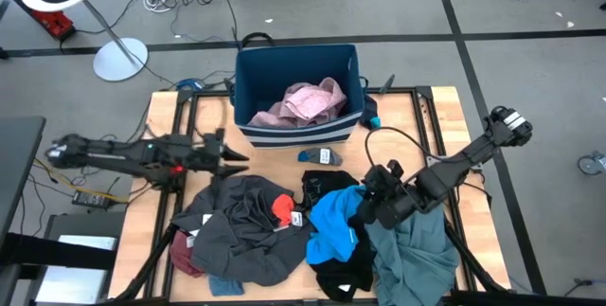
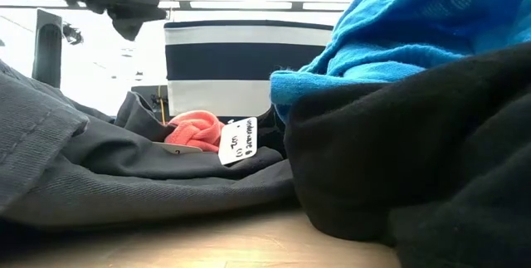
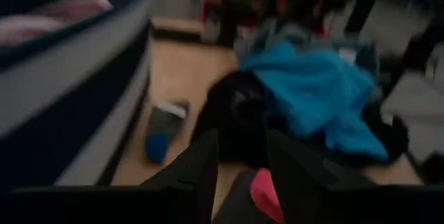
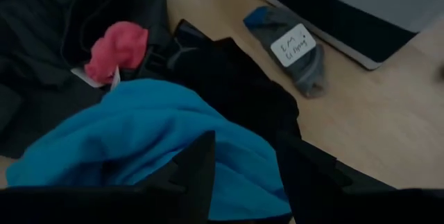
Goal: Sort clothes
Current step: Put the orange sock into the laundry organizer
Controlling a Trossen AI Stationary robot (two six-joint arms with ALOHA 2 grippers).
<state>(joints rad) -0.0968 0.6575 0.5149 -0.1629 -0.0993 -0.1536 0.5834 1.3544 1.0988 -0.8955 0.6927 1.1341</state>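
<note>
A pile of clothes lies on the table's near half: a dark grey garment (image 1: pixel 241 230), a small red piece (image 1: pixel 282 209) on it, a bright blue garment (image 1: pixel 331 225), black garments (image 1: pixel 324 189), a teal-grey one (image 1: pixel 412 254) and a maroon one (image 1: pixel 185 254). A dusty pink garment (image 1: pixel 308 102) lies in the navy striped bin (image 1: pixel 256 79). A small grey-blue piece with a white tag (image 1: pixel 320 156) lies in front of the bin. My left gripper (image 1: pixel 241 159) is open and empty, above the table left of the bin's front. My right gripper (image 1: pixel 362 213) is open over the bright blue garment (image 4: pixel 139 141). My right gripper has its fingers (image 4: pixel 198 165) spread over the bright blue garment's far right part, slanting down from the table's right. The gripper itself hides its fingertips, so I cannot tell whether they touch the cloth.
The bin stands at the table's far middle. Bare wood (image 1: pixel 275 164) shows between the bin and the pile. My right arm's cable (image 1: pixel 398 135) loops above the table right of the bin. A lamp stand (image 1: pixel 118 58) and floor cables lie beyond the far edge.
</note>
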